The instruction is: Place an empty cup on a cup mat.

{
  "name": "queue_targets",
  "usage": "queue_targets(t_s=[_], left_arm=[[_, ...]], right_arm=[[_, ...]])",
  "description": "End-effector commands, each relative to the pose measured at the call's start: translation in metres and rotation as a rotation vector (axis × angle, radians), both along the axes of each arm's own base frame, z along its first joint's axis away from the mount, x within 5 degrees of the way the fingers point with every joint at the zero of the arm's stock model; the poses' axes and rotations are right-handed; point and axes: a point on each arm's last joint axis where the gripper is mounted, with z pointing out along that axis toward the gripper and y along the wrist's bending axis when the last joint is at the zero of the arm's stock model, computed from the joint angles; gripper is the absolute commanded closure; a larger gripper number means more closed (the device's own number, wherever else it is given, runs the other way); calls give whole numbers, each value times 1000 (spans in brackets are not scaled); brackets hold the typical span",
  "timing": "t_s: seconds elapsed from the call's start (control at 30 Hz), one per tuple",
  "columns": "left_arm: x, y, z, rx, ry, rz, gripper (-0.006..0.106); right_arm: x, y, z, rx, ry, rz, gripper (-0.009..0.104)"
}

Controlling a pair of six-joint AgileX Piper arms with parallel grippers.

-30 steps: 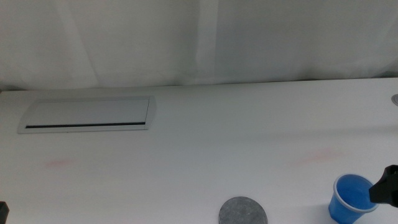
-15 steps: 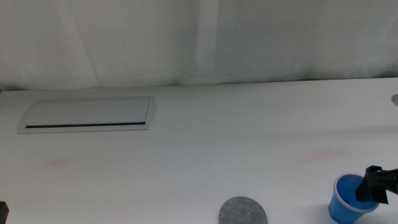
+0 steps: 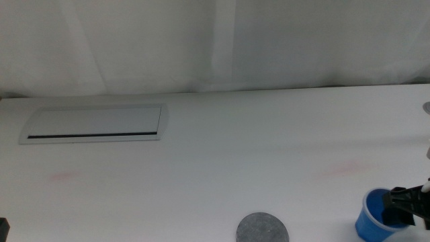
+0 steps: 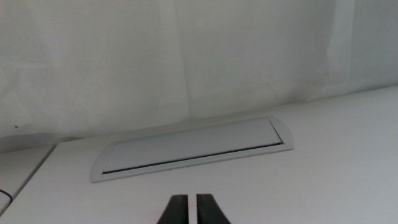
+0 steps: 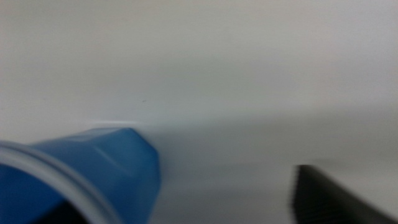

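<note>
Reaching in from the right edge of the desk [image 3: 222, 168], the right claw [image 3: 411, 208] sat at the rim of the blue cup [image 3: 375, 216], its dark tips over the cup's right side; whether it had closed on the wall could not be told from these blurred views. In the right wrist view the cup [image 5: 81, 177] filled the near corner, with one dark tip [image 5: 339, 196] apart from it across bare desk, which suggested a wide gap. The cup stood upright near the front right corner, well apart from the round grey mat [image 3: 262, 229] lying flat at the front centre. The left claw [image 4: 192, 210] waited at the far left, its tips nearly together and holding nothing, facing the white panel [image 4: 193, 148] with a dark slot. Judged from this, the grasp was the step in hand; doing it well would mean pinching one wall of the cup squarely, one tip inside and one outside, low enough not to tip it, before lifting clear and carrying it left.
</note>
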Motion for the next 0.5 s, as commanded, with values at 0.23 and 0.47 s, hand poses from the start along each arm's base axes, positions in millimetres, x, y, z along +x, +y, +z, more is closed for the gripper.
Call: queue_targets(t_s=[0.23,0.47], left_arm=[[-1,0,-5,-12,0,-6,103],[-1,0,-5,-12,0,-6,103]], right_arm=[[2,13,0,11,-43,41,97],[11,15,17,23,-82,47,98]])
